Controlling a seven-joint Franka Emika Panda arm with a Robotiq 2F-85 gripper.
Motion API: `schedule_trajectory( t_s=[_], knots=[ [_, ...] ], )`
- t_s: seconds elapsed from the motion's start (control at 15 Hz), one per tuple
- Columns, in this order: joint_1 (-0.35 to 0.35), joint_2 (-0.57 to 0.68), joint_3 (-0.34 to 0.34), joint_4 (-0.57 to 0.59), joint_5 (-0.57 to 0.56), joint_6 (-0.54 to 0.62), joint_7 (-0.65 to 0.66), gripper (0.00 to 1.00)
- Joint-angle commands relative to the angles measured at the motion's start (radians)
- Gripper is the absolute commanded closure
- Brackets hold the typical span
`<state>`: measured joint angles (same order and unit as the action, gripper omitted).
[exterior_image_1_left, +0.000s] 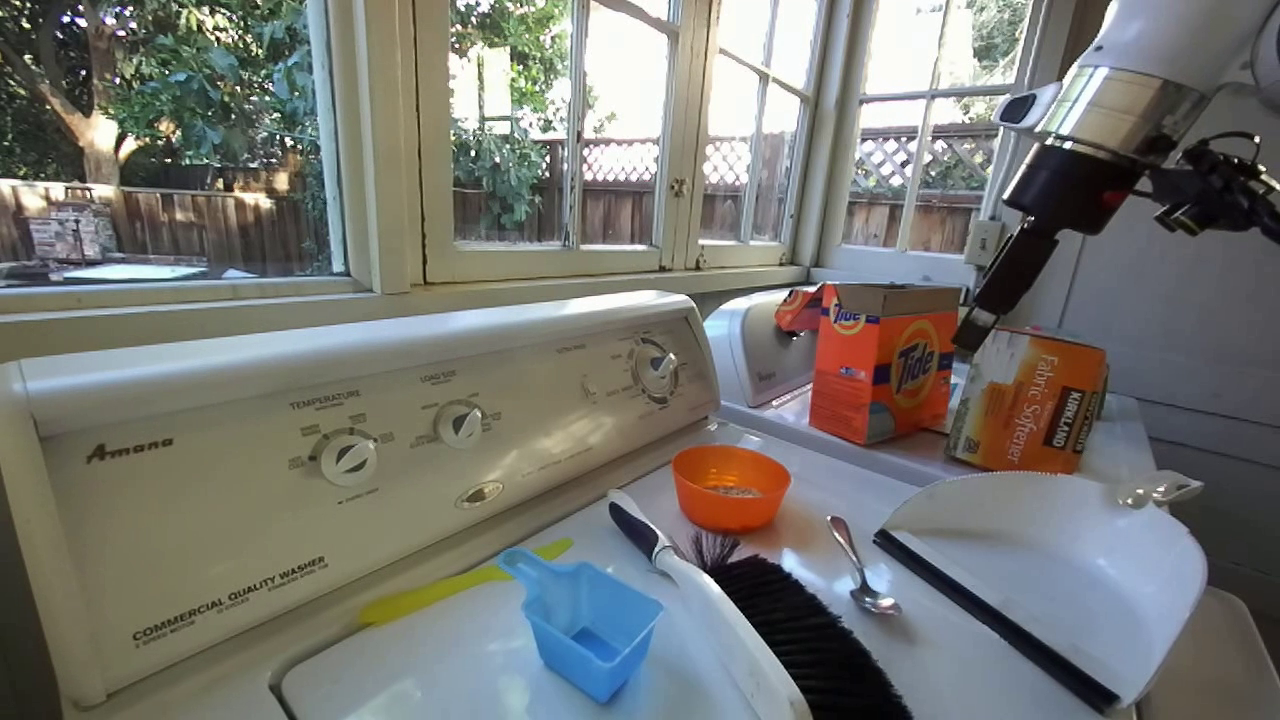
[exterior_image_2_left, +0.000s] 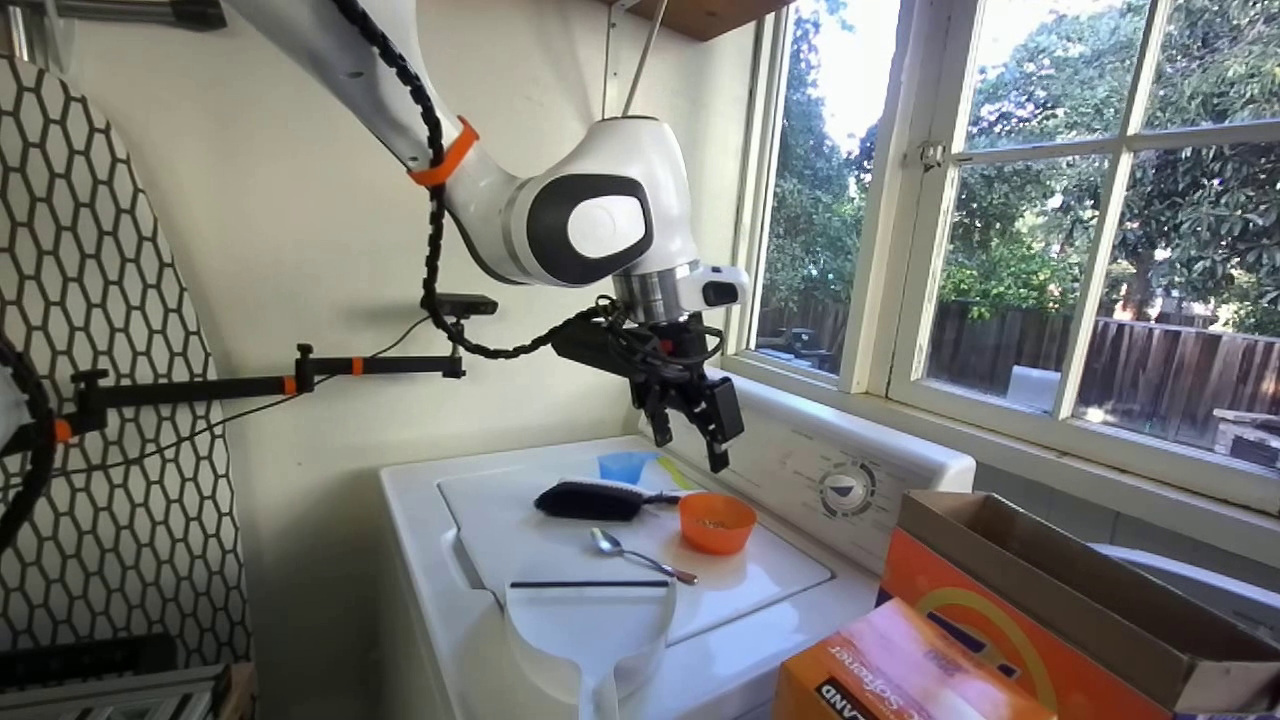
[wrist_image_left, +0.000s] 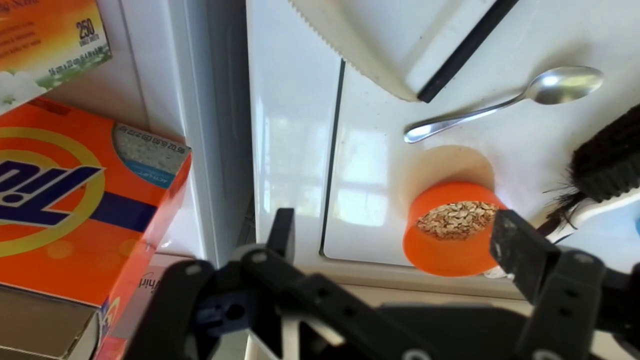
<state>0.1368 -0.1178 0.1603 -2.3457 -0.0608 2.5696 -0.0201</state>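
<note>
Claw (exterior_image_2_left: 690, 448) spread wide, up above table (exterior_image_2_left: 415, 500); closest = orange bowl (wrist_image_left: 452, 257) w/ oat-like flakes (wrist_image_left: 457, 220), below & apart, nr back corner (panel (exterior_image_1_left: 420, 490) side, Tide box (exterior_image_1_left: 890, 380) end). Spoon (wrist_image_left: 537, 91), handle twd Tide-end edge, btwn bowl & white dustpan (exterior_image_1_left: 1070, 570), latter nr same edge. Brush (exterior_image_2_left: 592, 502) w/ blk bristles just beside bowl; blue scoop (exterior_image_1_left: 590, 620) farther along, twd back edge nr yellow strip (exterior_image_1_left: 440, 597). Softener box (exterior_image_1_left: 1030, 400) nr Tide box, both just past Tide-end edge

In an exterior view, my washer top (exterior_image_1_left: 960, 670) bears a blue scoop (exterior_image_1_left: 592, 620) and yellow strip (exterior_image_1_left: 440, 592) at left, a dustpan (exterior_image_1_left: 1050, 570) at right. Between, I see a brush (exterior_image_1_left: 800, 620), spoon (exterior_image_1_left: 854, 562) and, far, an orange bowl (exterior_image_1_left: 730, 512).
</note>
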Motion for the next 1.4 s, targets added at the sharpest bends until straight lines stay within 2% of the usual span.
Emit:
schedule_trajectory(
  t_s=[0.0, 0.33, 0.53, 0.87, 1.33],
  knots=[
    [0.003, 0.003, -0.001, 0.002, -0.008, 0.003, 0.013, 0.0],
    [0.006, 0.068, 0.02, 0.018, -0.026, 0.054, 0.123, 0.0],
    [0.006, 0.104, 0.026, 0.027, -0.044, 0.123, 0.206, 0.0],
    [0.01, 0.194, 0.029, 0.068, -0.233, 0.215, 0.419, 0.0],
    [0.054, 0.324, 0.009, 0.169, -0.468, 0.237, 0.638, 0.0]
  ],
)
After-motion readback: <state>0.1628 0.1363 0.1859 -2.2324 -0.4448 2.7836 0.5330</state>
